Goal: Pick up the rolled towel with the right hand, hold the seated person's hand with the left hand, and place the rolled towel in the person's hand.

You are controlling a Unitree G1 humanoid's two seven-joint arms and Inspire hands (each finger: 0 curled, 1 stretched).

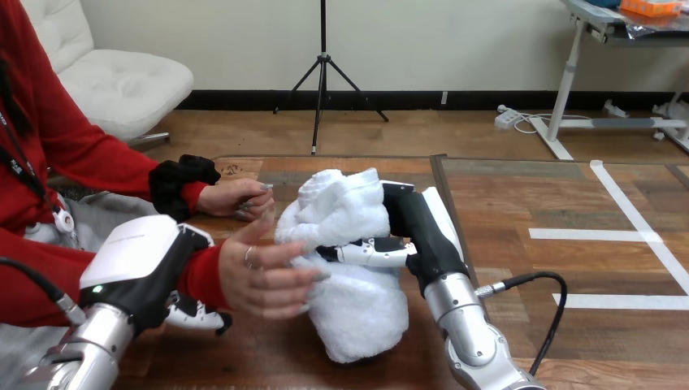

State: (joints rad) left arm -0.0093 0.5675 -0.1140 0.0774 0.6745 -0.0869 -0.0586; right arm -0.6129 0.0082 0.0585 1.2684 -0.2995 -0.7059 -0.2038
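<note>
Right hand clenched round rolled towel, touching person's lower hand. Left hand beside person's wrist, grip: cannot tell. Risk: loose towel unrolls, slips on release.

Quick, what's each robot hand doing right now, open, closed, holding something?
Left hand: beside the person's wrist, can't tell if it's open or shut.
Right hand: shut on the rolled towel, which the person's hand also touches.
</note>
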